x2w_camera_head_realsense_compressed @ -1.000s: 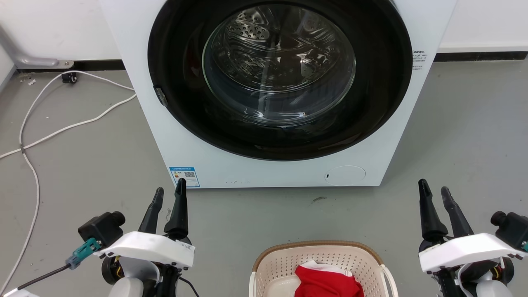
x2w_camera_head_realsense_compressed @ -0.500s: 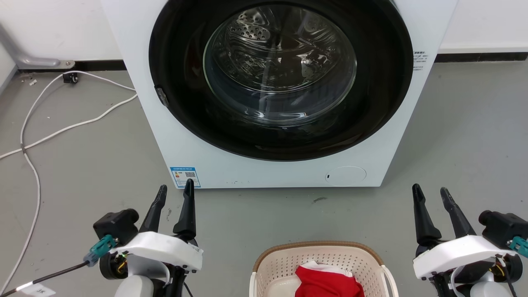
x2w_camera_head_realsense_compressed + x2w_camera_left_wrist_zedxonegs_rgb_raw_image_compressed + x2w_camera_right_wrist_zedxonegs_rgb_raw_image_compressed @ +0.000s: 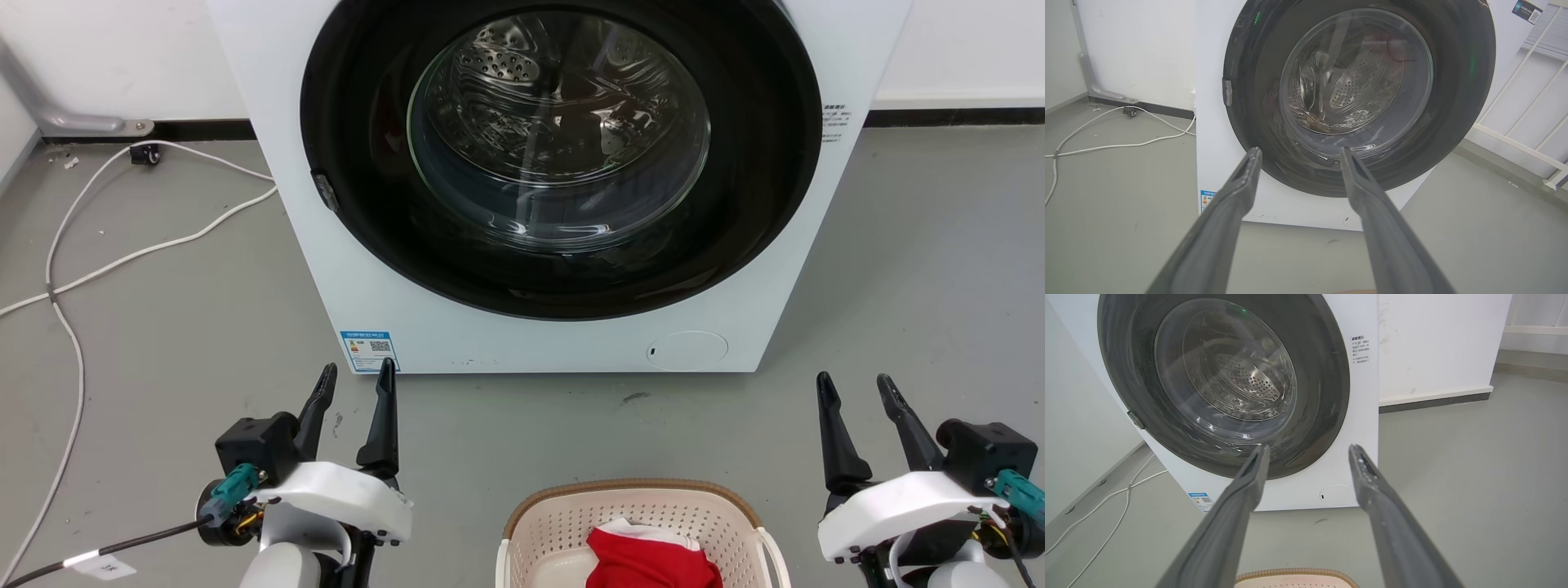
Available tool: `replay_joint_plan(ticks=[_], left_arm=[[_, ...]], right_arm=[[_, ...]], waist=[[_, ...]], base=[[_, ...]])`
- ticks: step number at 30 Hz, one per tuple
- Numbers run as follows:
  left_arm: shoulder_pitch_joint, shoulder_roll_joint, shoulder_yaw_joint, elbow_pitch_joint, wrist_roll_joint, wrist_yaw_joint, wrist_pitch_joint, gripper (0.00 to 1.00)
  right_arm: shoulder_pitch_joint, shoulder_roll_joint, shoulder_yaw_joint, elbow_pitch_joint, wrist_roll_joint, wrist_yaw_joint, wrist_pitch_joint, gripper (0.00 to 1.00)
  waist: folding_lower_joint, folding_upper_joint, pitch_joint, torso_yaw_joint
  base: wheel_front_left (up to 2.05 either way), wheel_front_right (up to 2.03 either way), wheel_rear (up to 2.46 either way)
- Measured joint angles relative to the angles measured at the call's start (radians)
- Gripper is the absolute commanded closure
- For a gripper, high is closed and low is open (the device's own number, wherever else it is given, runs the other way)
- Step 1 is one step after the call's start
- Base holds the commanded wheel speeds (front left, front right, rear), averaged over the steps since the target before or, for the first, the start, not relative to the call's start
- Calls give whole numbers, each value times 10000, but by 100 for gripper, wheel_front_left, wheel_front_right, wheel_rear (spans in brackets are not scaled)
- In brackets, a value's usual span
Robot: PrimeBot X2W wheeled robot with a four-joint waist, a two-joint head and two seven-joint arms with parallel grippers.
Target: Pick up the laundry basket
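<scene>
The cream laundry basket with a brown rim sits on the floor at the bottom centre of the head view, a red cloth lying inside it. Its brown rim also peeks in at the bottom of the right wrist view. My left gripper hovers open to the basket's left, fingers pointing at the washer. My right gripper hovers open to the basket's right. Both are apart from the basket and hold nothing. The left wrist view has the left gripper open, and the right wrist view has the right gripper open.
A white front-loading washer with a shut dark round door stands right ahead of the basket. White cables trail over the grey floor at the left. A white railing stands to the right in the left wrist view.
Both arms have drawn inward toward the basket: the left gripper shifted right, the right gripper slightly left. Both stay open. The camera view shifted a little.
</scene>
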Motion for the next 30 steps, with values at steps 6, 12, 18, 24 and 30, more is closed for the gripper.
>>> replay_joint_plan(ticks=[6,12,18,24,30], left_arm=[[-27,2,-84,71,546,31,-127,0],[-60,2,-157,190,1045,98,-267,0],[-99,4,-224,265,1498,150,-368,0],[-144,4,-290,309,1919,219,-487,0],[-171,4,-343,330,2322,278,-587,0]], right_arm=[[38,0,-8,0,-445,0,40,0],[44,0,-36,10,-959,2,44,0],[52,0,-36,12,-1438,2,31,0],[60,0,-50,12,-1847,2,-17,0],[67,0,-50,12,-2243,2,-65,0]], waist=[[0,0,-2,30],[0,0,-1,42],[0,0,-6,56],[0,0,34,90],[0,0,52,108]], base=[[0,0,0],[0,0,0],[0,0,0],[0,0,0],[0,0,0]])
